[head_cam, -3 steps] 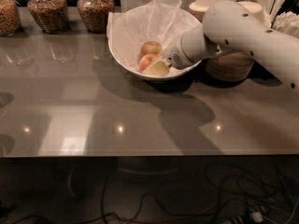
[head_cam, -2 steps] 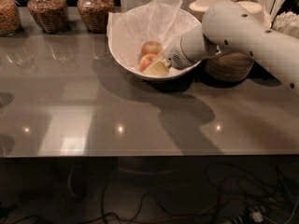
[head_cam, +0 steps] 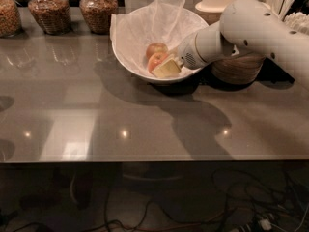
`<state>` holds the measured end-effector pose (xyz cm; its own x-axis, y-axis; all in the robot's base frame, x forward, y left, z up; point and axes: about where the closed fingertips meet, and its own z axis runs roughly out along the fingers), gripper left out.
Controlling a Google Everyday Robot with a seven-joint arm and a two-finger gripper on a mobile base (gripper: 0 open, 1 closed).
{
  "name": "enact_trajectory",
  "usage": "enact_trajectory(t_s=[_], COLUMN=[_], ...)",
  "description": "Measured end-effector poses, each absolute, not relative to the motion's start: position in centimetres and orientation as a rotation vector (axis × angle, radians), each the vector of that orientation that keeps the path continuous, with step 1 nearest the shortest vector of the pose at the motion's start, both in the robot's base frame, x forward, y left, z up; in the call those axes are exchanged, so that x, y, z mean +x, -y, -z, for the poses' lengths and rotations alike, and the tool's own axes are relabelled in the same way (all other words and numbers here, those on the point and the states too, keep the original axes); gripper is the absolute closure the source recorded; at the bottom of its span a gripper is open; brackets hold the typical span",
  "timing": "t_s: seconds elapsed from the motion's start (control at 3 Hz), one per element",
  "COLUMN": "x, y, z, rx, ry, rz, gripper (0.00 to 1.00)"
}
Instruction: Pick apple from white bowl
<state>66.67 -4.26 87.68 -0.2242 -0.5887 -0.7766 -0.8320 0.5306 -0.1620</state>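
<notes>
Apple [head_cam: 155, 61], red-orange, lay inside the white bowl [head_cam: 128, 62] on crinkled tissue, touching a paler apple [head_cam: 156, 48] nearer the bowl's back. The claw [head_cam: 165, 66] sat inside the bowl against the red-orange apple; whether it was apart or together could not be told. The bowl stood on the worktop [head_cam: 145, 124].

The white arm [head_cam: 260, 30] reaches in over the tabletop's [head_cam: 145, 120] right edge near the far right corner, slanting down leftward, its pincer [head_cam: 166, 66] lowest.
</notes>
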Motion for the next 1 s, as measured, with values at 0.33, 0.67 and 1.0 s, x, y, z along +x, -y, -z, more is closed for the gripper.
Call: enact_trajectory(t_s=[0.33,0.67,1.0], x=[66.5,64.5,61.4], y=[5.0,7.2,9.4], z=[-89.5,-93.1,-96.5], rx=[-1.151,-1.168,-1.222], ry=[-1.881,-1.799,-1.713], rz=[-0.351,-0.339,-0.35], gripper=[1.0,1.0,1.0])
